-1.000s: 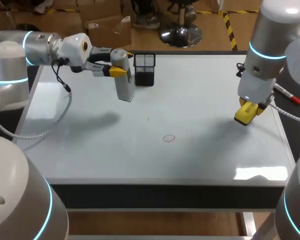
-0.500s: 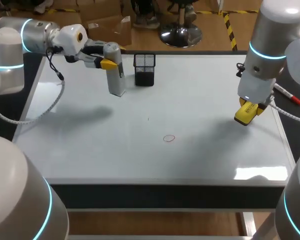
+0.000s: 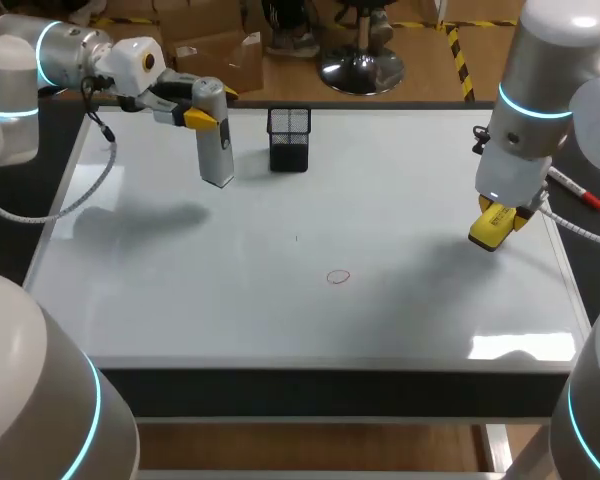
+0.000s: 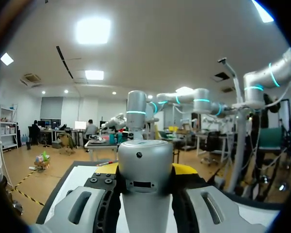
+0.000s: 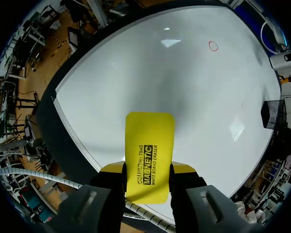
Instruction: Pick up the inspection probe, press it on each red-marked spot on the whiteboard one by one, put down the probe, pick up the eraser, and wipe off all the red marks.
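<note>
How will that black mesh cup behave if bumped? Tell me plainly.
The mesh cup looks light: thin wire walls, nothing sticking out, so a nudge would probably slide it across the smooth whiteboard. It stands taller than wide, so a high bump might tip it. Its boxy shape should stop rolling.

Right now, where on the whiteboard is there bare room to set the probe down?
Bare: the near-left stretch between probe and red mark, and the far middle between mesh holder and eraser. Crowded: around the holder.
</note>
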